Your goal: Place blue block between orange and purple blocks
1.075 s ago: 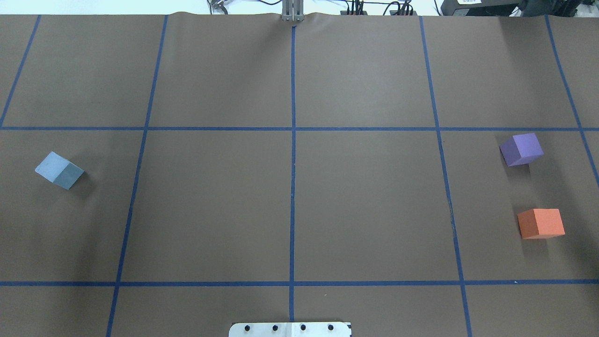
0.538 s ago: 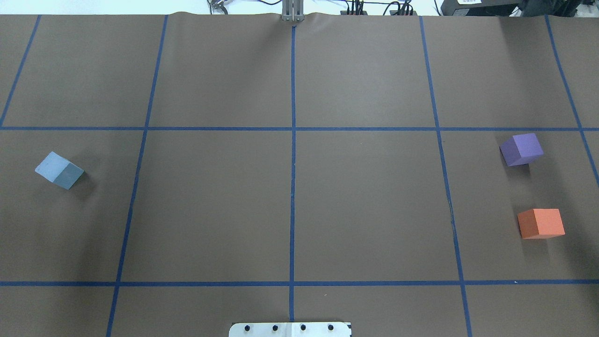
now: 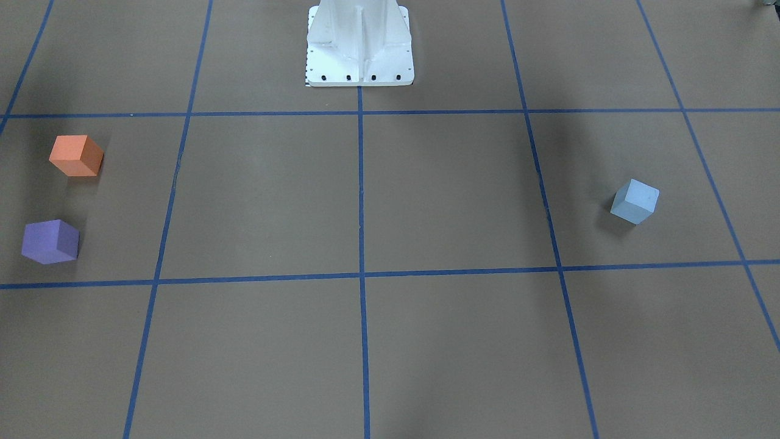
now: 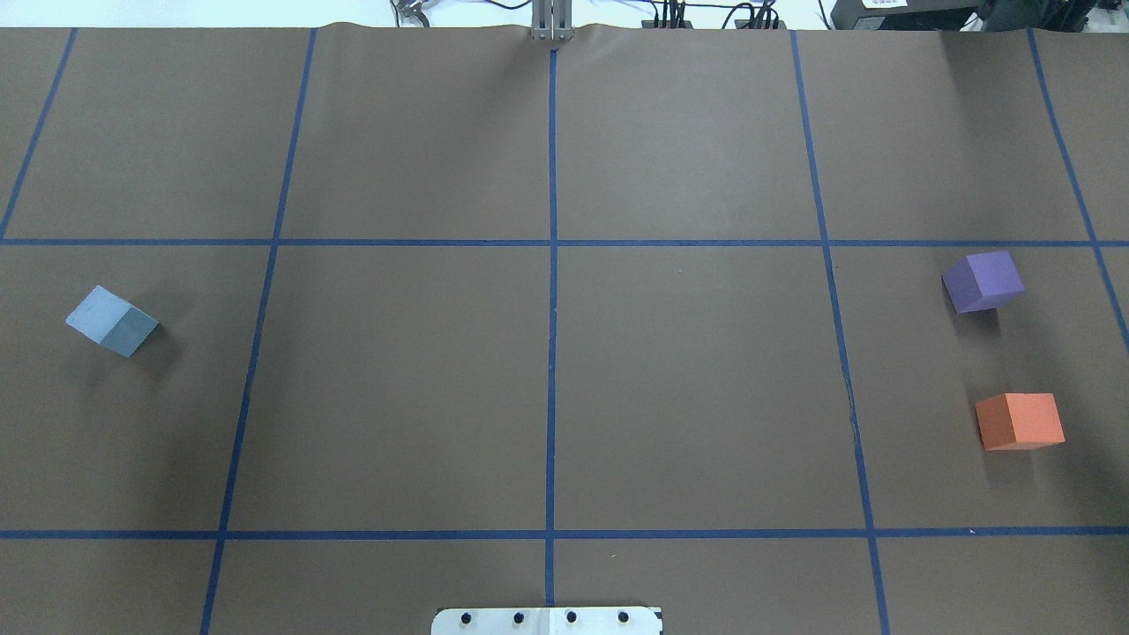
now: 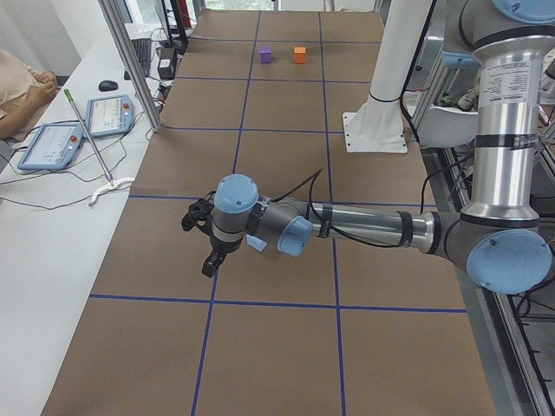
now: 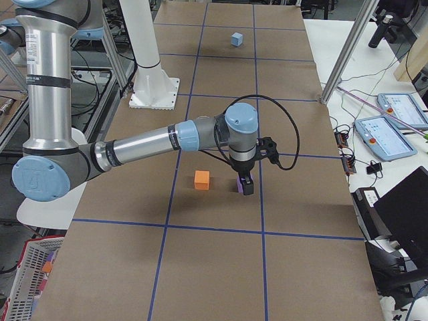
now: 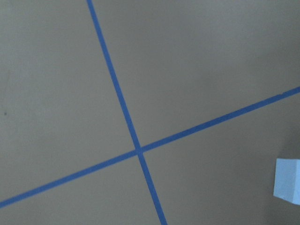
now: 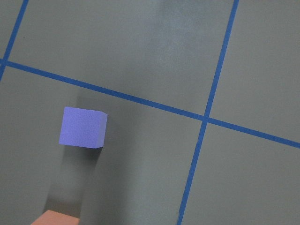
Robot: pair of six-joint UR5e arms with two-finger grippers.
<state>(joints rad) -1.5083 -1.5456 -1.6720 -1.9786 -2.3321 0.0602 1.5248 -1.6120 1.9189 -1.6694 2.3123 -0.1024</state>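
Cube of light blue foam point(image 4: 112, 321) rests on the brown paper-covered worktop point(image 4: 547, 353), just beside the left tool point(image 5: 204, 244) and untouched. Purple foam cube point(image 4: 983, 281) and orange foam cube point(image 4: 1020, 422) sit apart near the right tool point(image 6: 246, 186). How far either tool is open cannot be told.

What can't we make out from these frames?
- Left claw: only in the left side view; open or shut unclear.
- Right claw: only in the right side view; same.
- Blue block: mostly behind the left arm in the left side view.
- Purple block: mostly behind the right claw in the right side view.
- Orange block: cut by the bottom edge in the right wrist view.
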